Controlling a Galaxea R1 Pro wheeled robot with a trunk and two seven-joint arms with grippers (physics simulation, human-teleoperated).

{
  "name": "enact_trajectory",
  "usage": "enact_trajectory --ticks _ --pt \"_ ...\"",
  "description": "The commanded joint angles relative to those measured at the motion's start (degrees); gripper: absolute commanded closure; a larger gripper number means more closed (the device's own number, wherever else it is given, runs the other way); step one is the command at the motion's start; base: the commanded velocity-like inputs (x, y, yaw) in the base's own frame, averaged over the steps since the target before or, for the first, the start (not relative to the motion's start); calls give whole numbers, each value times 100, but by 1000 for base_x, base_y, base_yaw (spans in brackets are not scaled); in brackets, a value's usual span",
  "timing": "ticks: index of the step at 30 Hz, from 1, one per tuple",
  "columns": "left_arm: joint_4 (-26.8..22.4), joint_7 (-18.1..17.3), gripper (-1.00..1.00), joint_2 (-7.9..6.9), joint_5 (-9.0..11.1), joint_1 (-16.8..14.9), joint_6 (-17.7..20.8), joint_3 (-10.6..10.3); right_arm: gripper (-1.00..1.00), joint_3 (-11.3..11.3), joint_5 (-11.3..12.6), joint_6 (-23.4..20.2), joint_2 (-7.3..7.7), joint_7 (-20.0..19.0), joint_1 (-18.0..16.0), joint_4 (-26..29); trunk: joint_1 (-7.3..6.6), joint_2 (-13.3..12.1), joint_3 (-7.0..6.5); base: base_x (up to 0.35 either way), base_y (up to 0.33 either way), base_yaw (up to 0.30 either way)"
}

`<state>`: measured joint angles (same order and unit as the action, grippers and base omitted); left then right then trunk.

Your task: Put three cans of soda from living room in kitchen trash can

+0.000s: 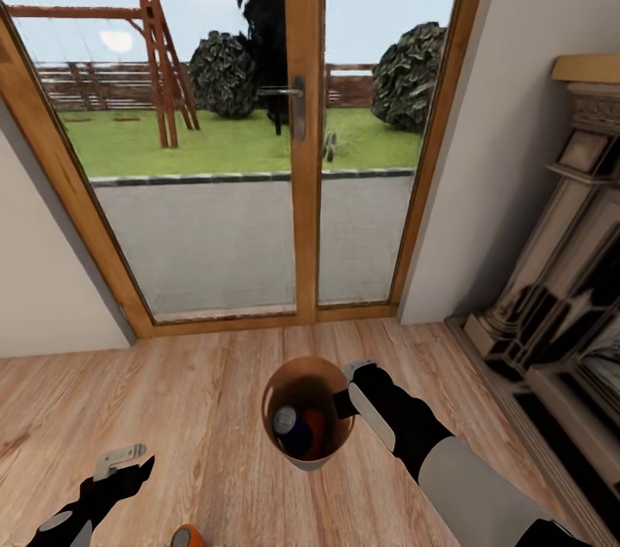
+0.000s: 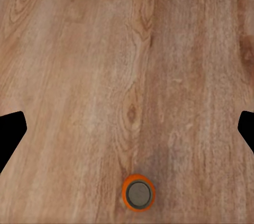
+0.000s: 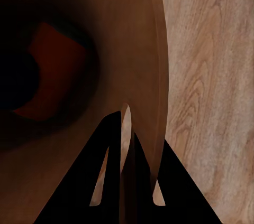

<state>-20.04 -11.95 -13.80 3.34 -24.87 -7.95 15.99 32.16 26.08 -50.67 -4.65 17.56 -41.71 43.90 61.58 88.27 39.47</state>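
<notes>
while right gripper pinches bucket, labels unreadable

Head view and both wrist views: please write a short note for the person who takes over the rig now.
Right gripper: shut on the rim of the tash can, held above the wood floor.
Left gripper: open, holding nothing.
In the tash can: a blue can and an orange can.
Third orange can: upright on the floor, near the left gripper.
Left: pick up that can, drop it in, carry the tash can to the kitchen.
</notes>
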Motion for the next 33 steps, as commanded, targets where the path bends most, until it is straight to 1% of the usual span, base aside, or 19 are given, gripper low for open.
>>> enact_trajectory --ticks 1,24,33 --pt "0 0 -100 0 0 0 0 0 100 -6 73 21 -2 -26 -3 4 22 42 27 0 0 0" --pt "0 0 -100 2 0 0 -5 0 100 1 73 10 0 -25 -3 5 527 965 650 0 0 0" --pt "0 0 -100 3 0 0 -5 0 100 -1 73 8 0 -25 -3 5 527 965 683 29 0 0"
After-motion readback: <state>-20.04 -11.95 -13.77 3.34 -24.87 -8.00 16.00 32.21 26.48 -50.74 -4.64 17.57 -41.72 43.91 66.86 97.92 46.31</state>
